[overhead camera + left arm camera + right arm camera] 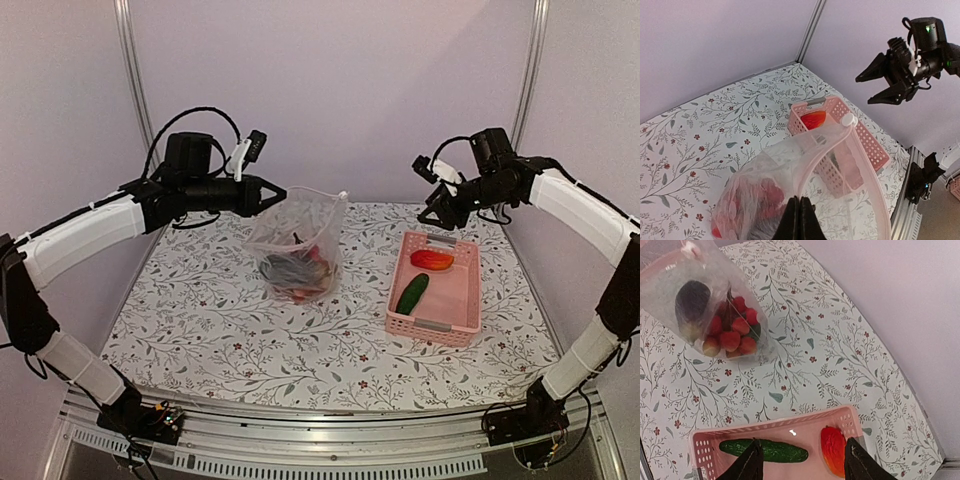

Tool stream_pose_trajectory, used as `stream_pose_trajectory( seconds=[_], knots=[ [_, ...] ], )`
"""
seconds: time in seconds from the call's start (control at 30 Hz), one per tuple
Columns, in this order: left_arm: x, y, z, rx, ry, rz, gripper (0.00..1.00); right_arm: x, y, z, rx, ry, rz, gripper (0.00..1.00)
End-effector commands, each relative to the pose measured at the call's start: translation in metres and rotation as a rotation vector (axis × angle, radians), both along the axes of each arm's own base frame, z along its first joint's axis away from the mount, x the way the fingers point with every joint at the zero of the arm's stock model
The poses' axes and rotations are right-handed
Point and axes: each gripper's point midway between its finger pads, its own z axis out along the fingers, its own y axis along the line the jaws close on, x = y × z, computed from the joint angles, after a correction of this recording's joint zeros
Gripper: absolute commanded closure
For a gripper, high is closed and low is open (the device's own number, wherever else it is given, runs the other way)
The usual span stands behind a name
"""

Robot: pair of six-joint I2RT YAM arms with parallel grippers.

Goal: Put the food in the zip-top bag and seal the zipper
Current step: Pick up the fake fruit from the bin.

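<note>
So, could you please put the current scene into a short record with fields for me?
left fingers: shut on the zip-top bag at its top edge, holding it up
right fingers: open, above the pink basket, holding nothing
in bag: fruit cluster, eggplant
in basket: cucumber, pepper
bag mouth: open, not sealed

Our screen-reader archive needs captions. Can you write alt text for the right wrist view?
The open right gripper hovers over a pink basket holding a green cucumber and a red-orange pepper. Upper left, over the floral table, a clear zip-top bag holds red-yellow fruits and a dark eggplant.
</note>
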Motion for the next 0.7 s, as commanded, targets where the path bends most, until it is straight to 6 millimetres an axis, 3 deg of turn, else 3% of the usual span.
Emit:
stream_pose_trajectory(
  seconds=[0.0, 0.17, 0.3, 0.67],
  knots=[
    [0.008, 0.003, 0.000, 0.023, -0.020, 0.012, 1.00, 0.003, -0.026, -0.061, -0.009, 0.146, -0.116, 0.49],
    [0.011, 0.002, -0.009, 0.042, -0.006, 0.017, 1.00, 0.006, -0.046, -0.117, -0.017, 0.302, -0.217, 0.53],
    [0.014, 0.003, -0.014, 0.057, -0.006, 0.025, 1.00, 0.021, -0.062, -0.146, -0.068, 0.320, -0.334, 0.52],
    [0.013, 0.000, -0.017, 0.057, 0.011, 0.015, 1.00, 0.067, -0.063, -0.164, -0.218, 0.222, -0.335, 0.55]
  ],
)
